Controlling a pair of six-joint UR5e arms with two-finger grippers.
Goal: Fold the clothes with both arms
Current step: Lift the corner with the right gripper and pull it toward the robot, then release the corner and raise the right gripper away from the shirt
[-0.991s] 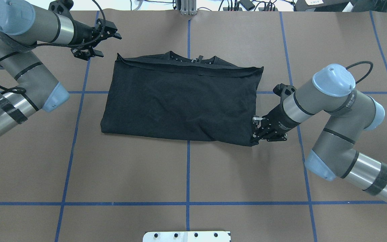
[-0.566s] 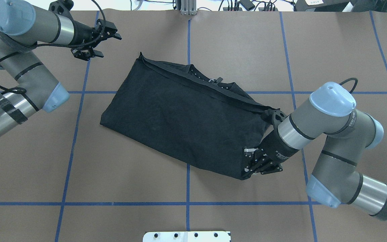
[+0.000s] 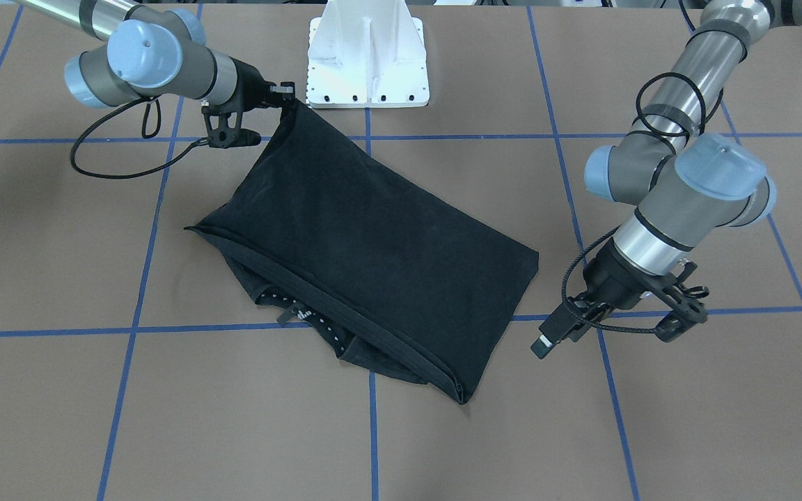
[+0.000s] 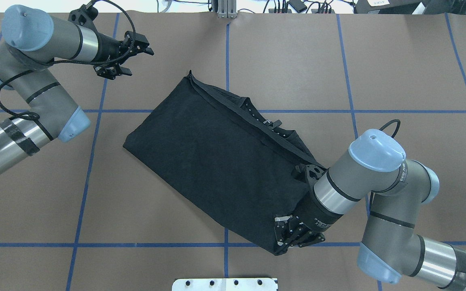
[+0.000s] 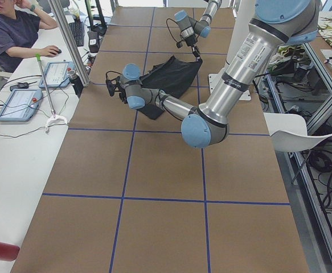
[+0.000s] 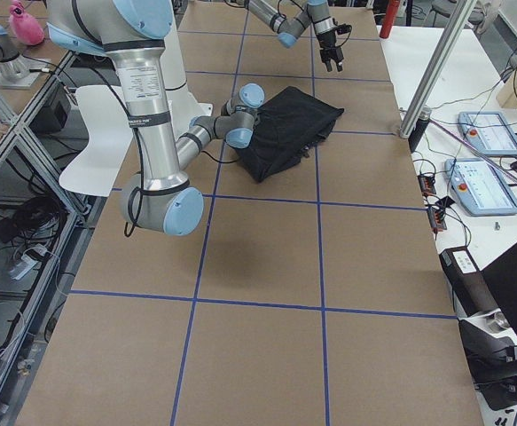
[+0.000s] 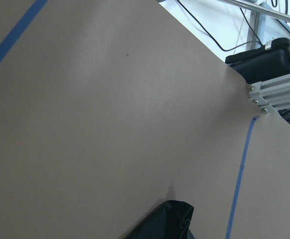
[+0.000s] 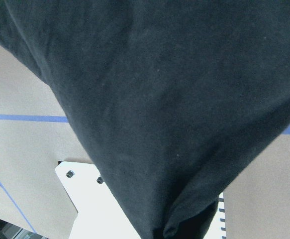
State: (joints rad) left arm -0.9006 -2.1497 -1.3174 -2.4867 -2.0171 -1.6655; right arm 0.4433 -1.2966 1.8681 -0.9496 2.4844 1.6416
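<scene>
Diagonally across the brown tabletop [image 4: 399, 60], over the blue tape lines [image 4: 136, 244]: black T-shirt [image 4: 217, 161], folded into a rough rectangle with a plain side up. Along its far long edge in the overhead view, collar [image 4: 271, 123] peeking out, with white-dotted neck tape and a small label.

Right tool [image 4: 287, 236] clamped tight on the shirt's corner nearest the robot. Seen from the front-facing camera, that corner drawn up into a peak at the tool, just beside the white pedestal base [image 3: 366, 62], with the rest of the cloth sloping down and lying on the tabletop. Right arm [image 4: 358, 178] bent low over the same end of the shirt. Right wrist view almost filled with black fabric, a strip of tape and a white plate below it.

Left tool [image 4: 130, 58] spread wide, holding nothing, hovering above bare tabletop. Well apart from the shirt, out beyond its far left corner. Left arm [image 4: 43, 36] folded back at the elbow. Left wrist view: mostly brown surface, with only a small black tip of the shirt at the bottom edge, near a blue line.
</scene>
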